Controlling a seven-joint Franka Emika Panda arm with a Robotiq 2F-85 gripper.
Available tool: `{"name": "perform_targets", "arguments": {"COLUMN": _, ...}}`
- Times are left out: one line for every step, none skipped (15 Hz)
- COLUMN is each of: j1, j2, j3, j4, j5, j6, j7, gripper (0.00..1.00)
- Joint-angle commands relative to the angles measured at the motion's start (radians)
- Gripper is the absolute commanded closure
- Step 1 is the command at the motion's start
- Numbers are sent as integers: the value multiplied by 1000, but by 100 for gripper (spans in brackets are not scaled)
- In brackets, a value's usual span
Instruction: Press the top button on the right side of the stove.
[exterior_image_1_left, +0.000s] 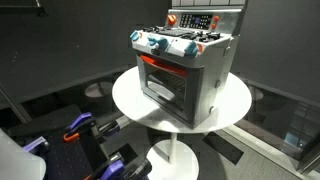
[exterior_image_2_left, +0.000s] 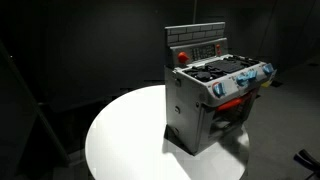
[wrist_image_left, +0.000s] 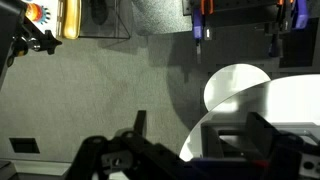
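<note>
The small grey-silver stove (exterior_image_1_left: 190, 75) stands on a round white table (exterior_image_1_left: 130, 95), and shows in both exterior views (exterior_image_2_left: 200, 110). It has a dark oven window, a red door handle, blue-and-white front knobs, black burners and an upright back panel (exterior_image_2_left: 195, 42) with a red button (exterior_image_2_left: 181, 57). My gripper (wrist_image_left: 200, 128) shows only in the wrist view. Its two dark fingers are wide apart and empty. It hangs high above the stove (wrist_image_left: 235, 135), whose top shows dimly between the fingers. Part of the white arm shows at the bottom left of the first exterior view.
The white table (wrist_image_left: 240, 85) is ringed by grey carpet in the wrist view. A yellow-orange object (wrist_image_left: 68, 18) and blue-handled gear (wrist_image_left: 200, 15) lie along the far floor edge. Blue-and-black equipment (exterior_image_1_left: 80, 130) sits low beside the table. Dark curtains surround the scene.
</note>
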Motion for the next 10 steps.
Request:
{"name": "perform_targets", "arguments": {"j1": 21, "j2": 0, "j3": -14, "j4": 3, "j5": -11, "j6": -6, "j7": 13, "gripper": 0}}
{"name": "perform_targets", "arguments": {"j1": 21, "j2": 0, "j3": -14, "j4": 3, "j5": -11, "j6": -6, "j7": 13, "gripper": 0}}
{"name": "perform_targets", "arguments": {"j1": 21, "j2": 0, "j3": -14, "j4": 3, "j5": -11, "j6": -6, "j7": 13, "gripper": 0}}
{"name": "perform_targets", "arguments": {"j1": 21, "j2": 0, "j3": -14, "j4": 3, "j5": -11, "j6": -6, "j7": 13, "gripper": 0}}
{"name": "perform_targets", "arguments": {"j1": 21, "j2": 0, "j3": -14, "j4": 3, "j5": -11, "j6": -6, "j7": 13, "gripper": 0}}
{"name": "perform_targets", "arguments": {"j1": 21, "j2": 14, "j3": -15, "j4": 7, "j5": -4, "j6": 8, "j7": 26, "gripper": 0}}
{"name": "perform_targets", "arguments": {"j1": 21, "j2": 21, "j3": -14, "j4": 5, "j5": -4, "j6": 38, "j7": 42, "gripper": 0}}
{"name": "perform_targets", "arguments": {"j1": 24, "j2": 33, "j3": -16, "j4": 9, "j5": 1, "j6": 54, "j7": 48, "gripper": 0}}
{"name": "perform_targets", "arguments": {"j1": 26, "j2": 51, "j3": -15, "j4": 13, "j5": 5, "j6": 87, "j7": 60, "gripper": 0}}
{"name": "perform_targets", "arguments": {"j1": 27, "j2": 70, "j3": -12, "j4": 15, "j5": 6, "j6": 121, "j7": 72, "gripper": 0}}
